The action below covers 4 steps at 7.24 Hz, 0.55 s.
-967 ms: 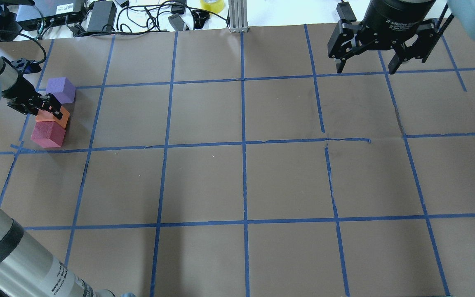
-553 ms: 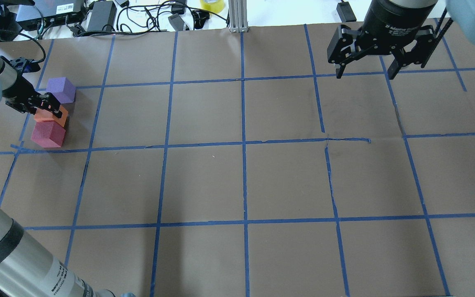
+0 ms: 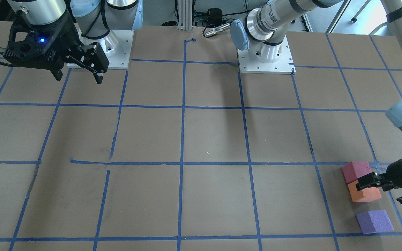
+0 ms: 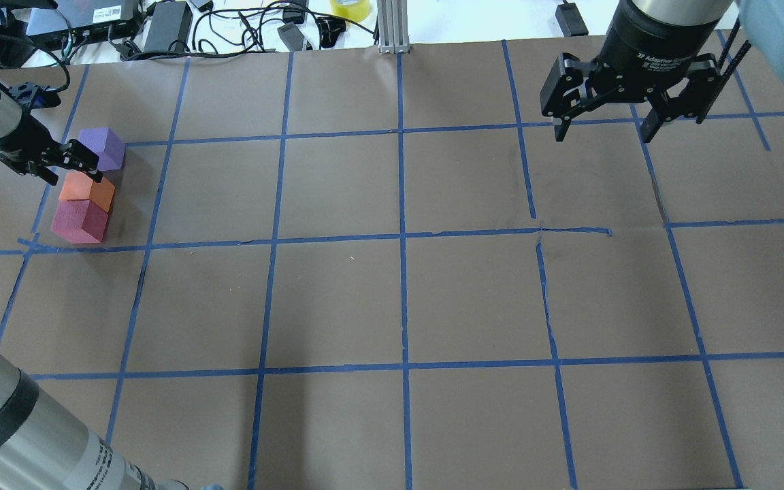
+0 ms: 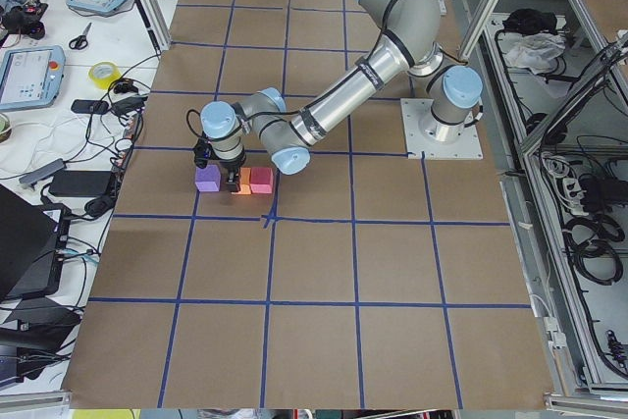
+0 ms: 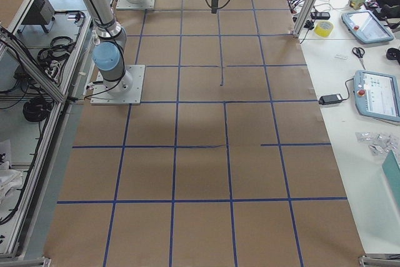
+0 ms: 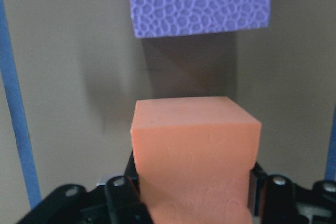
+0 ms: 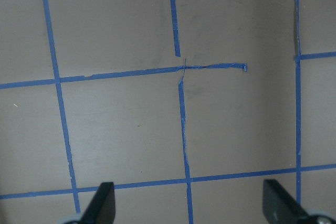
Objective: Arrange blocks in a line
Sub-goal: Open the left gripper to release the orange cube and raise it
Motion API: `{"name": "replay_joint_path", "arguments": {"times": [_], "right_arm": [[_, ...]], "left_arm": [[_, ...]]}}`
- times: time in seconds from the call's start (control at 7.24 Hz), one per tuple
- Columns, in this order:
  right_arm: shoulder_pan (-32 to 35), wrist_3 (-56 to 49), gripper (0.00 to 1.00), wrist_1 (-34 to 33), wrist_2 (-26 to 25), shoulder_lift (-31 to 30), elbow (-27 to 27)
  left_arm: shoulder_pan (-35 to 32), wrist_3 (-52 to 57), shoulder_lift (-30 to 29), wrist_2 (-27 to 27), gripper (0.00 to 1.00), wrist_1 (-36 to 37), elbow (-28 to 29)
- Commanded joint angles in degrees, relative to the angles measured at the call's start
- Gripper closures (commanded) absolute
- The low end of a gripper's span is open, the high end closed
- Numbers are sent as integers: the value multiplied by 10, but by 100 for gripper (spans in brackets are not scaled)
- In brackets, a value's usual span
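The table [image 4: 399,299] holds all task items at its 9 o'clock edge in the overhead view. The right gripper [image 4: 603,133] hangs at 1 o'clock, its jaws spread wide and empty, well apart from the work. The left gripper [image 4: 73,171] sits low at the row; the wrist view shows one jaw at each side of the orange block [image 7: 194,150], spread wide; whether they press on it cannot be told. The cubes form a rough column: the pinkish-red block [image 4: 79,221] is at 6 o'clock, touching the orange block; the purple block [image 4: 101,148] is at 12 o'clock, separated by a small gap and offset slightly toward 1 o'clock. Judged step: seating the orange block, near completion. The next move calls for a straight withdrawal that does not drag the orange block; then closing the purple gap, if required.
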Motion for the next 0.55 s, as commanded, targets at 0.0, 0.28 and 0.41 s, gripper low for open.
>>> {"name": "replay_joint_path", "arguments": {"times": [0.0, 0.28, 0.41], "right_arm": [[0, 3, 0, -1, 0, -2, 0], [0, 3, 0, -5, 0, -2, 0], [0, 3, 0, -5, 0, -2, 0]], "left_arm": [[-58, -77, 79, 8, 0, -92, 6], [-98, -114, 161, 1, 0, -205, 31], [-126, -151, 205, 6, 0, -247, 41]]}}
